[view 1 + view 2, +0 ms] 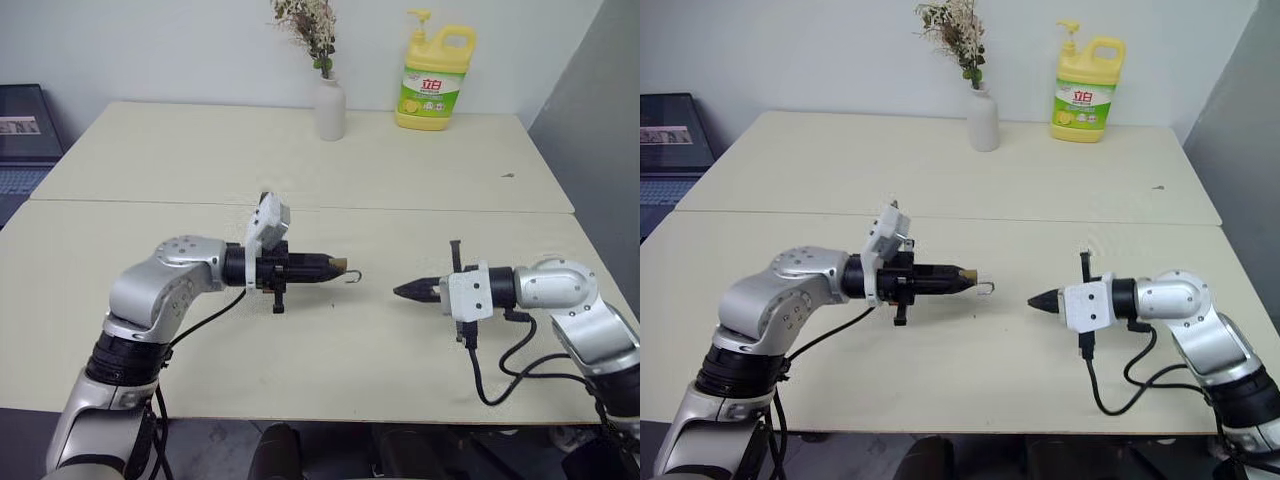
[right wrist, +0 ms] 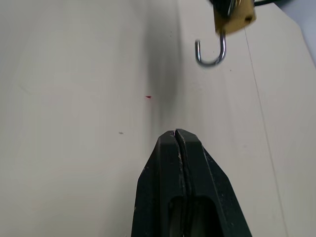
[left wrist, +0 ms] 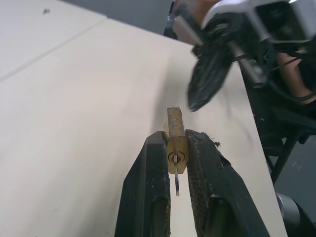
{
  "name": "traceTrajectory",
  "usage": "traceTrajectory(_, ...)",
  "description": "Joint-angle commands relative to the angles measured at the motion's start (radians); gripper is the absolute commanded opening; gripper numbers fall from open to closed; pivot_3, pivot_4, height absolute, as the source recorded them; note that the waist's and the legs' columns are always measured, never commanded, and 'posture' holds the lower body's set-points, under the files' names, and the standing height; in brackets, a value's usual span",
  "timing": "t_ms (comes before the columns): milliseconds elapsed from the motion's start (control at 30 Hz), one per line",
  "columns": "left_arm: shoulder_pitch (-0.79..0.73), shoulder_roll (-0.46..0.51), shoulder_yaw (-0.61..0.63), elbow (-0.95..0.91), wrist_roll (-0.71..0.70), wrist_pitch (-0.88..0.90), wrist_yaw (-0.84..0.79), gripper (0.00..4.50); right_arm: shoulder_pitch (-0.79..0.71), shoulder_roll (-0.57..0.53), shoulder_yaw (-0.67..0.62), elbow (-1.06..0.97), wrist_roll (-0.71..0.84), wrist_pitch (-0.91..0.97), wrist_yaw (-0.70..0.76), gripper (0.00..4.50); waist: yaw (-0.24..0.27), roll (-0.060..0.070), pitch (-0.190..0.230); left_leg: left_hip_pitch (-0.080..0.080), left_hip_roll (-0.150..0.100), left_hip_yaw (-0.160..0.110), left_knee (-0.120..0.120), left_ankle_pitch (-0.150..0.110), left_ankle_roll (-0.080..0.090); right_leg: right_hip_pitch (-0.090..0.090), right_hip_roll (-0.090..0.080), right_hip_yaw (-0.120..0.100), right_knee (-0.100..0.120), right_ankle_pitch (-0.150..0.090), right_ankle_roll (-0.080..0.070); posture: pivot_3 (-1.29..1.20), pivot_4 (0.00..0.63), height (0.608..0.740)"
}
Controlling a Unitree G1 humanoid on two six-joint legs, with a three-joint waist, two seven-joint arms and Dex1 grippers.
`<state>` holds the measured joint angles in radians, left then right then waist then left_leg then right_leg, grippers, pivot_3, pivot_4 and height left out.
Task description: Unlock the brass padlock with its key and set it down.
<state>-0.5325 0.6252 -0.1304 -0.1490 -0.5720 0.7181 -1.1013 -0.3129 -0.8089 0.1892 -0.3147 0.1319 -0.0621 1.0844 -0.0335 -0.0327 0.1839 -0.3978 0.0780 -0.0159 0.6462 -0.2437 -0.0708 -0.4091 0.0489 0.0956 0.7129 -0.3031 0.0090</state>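
Brass padlock (image 3: pixel 176 143) between left jaws.

Two pale tables, pushed together

The cream-topped near table (image 1: pixel 330 370) met the far table (image 1: pixel 200 150) along a straight seam; on the far one stood a white vase (image 1: pixel 331 108) of dried flowers and a yellow detergent bottle (image 1: pixel 435 80).
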Motion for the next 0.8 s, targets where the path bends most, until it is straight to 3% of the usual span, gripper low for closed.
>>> traceTrajectory(33, 0.017, -0.016, -0.036, 0.025, 0.068, -0.026, 0.052, 0.17, 0.041, -0.009, -0.049, -0.134, 0.071, 0.149, -0.033, 0.0, -0.002, 0.0, 0.0, 0.0, 0.0, 0.0, 0.0, 0.0, 0.0, 0.0, 0.0, 0.0, 0.0, -0.001, 0.001, 0.0, 0.15, 0.74)
traceTrajectory(233, 0.022, -0.029, -0.056, 0.08, 0.121, -0.021, 0.076, 0.17, 0.032, -0.003, -0.051, -0.218, 0.131, 0.353, -0.069, 0.0, -0.001, 0.0, 0.0, 0.001, 0.0, 0.0, 0.0, 0.0, 0.0, 0.001, 0.0, 0.0, 0.001, -0.002, 0.004, 0.0, 0.15, 0.74)
traceTrajectory(733, 0.023, -0.067, -0.05, 0.171, 0.168, -0.02, 0.115, 0.17, -0.009, 0.009, -0.033, -0.243, 0.137, 0.419, -0.068, 0.0, 0.0, 0.0, 0.0, 0.0, 0.0, 0.0, 0.0, 0.0, 0.0, 0.0, 0.0, -0.001, 0.0, -0.002, 0.004, 0.0, 0.15, 0.74)
traceTrajectory(800, 0.022, -0.064, -0.054, 0.179, 0.177, -0.028, 0.112, 0.92, -0.009, 0.009, -0.032, -0.245, 0.136, 0.42, -0.069, 0.0, 0.0, 0.0, 0.0, 0.0, 0.0, 0.0, 0.0, 0.0, 0.0, 0.0, 0.0, 0.0, 0.0, -0.002, 0.004, 0.0, 0.15, 0.74)
